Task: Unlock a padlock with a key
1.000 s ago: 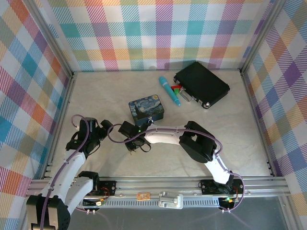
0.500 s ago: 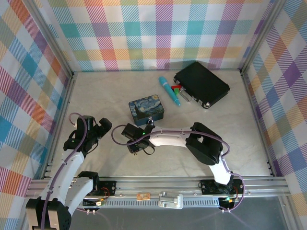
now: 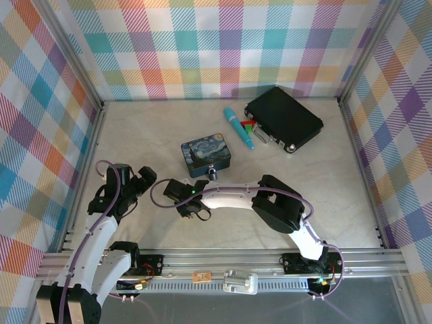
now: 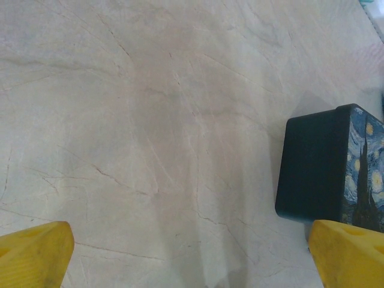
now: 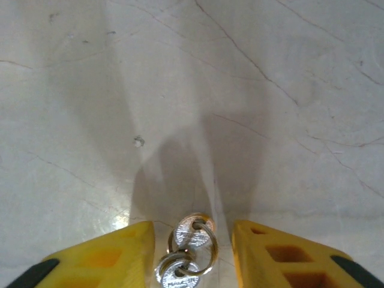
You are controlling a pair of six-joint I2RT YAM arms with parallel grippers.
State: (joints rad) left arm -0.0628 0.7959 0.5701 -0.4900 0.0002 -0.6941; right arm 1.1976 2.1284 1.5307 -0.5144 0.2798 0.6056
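Key [image 5: 186, 235] on small ring: lay flat on pale veined table [image 5: 180, 78], in the gap between the two yellow fingertips [image 5: 114, 252] of right gripper [image 5: 192, 255], ring end pointing forward, away from the wrist. Gripper cast a soft shadow ahead of the fingers.

Right gripper: stood with jaws apart, one tip on each side of key, set close to the tabletop. Showed a sliver of table between ring and right-hand tip; contact at left-hand tip could not be told. Clamped nothing visibly.

Padlock [image 3: 212, 174]: appeared from overhead as a tiny dark object beyond right gripper, toward the back wall, just beside near edge of painted tin [image 4: 318, 174]. Was too small for shackle's state to be told.

Left gripper [image 4: 191, 252]: hung released and empty, yellow tips spread to opposite edges of its wrist view, bare table between them.

Painted tin: stood just ahead of left gripper's right-hand tip, dark side wall facing the wrist camera, blue-and-yellow print showing at far right. From overhead, sat between the two grippers and the back wall, nearer the grippers.

Teal pen-like stick [image 3: 239, 128] and black case [image 3: 283, 118]: lay well beyond both grippers, near the back wall, stick just left of case, both well apart from key.
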